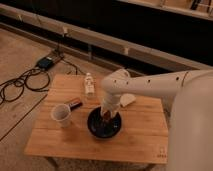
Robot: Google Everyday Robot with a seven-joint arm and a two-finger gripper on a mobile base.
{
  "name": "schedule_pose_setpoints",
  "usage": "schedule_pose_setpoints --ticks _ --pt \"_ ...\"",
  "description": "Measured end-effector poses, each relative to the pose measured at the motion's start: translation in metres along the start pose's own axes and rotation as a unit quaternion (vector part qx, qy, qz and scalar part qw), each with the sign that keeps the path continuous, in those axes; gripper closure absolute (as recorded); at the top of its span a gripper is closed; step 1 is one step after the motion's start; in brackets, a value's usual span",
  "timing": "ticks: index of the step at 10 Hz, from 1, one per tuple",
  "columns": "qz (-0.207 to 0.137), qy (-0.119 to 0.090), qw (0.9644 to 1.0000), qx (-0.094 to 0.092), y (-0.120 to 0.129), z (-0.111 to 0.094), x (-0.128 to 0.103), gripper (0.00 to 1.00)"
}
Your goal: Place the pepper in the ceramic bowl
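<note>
The black glossy ceramic bowl (96,130) stands near the middle of the wooden table (135,135). My gripper (107,115) points down over the bowl's middle, at the end of the white arm that reaches in from the right. It is opening to let go of the small reddish-brown pepper (107,118) just above the inside of the bowl. The arm hides the bowl's far rim.
A white cup (61,114) stands left of the bowl, with a small dark bar (75,103) behind it. A small bottle (89,84) stands at the table's back edge. A pale yellow block (128,100) lies behind the arm. Cables and a power box (46,62) lie on the floor to the left.
</note>
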Motion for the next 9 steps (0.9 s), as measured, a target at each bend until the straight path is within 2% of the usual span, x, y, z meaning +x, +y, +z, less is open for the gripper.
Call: schedule_pose_setpoints --ticks 2,4,9 --pt "-0.003 0.003 1.0000 -0.004 0.0005 0.0015 0.0006 0.34" --pt "-0.006 0.005 0.9999 -0.007 0.0019 0.0025 0.0012 0.21" --pt "-0.006 0.005 0.9999 -0.007 0.0019 0.0025 0.0013 0.21"
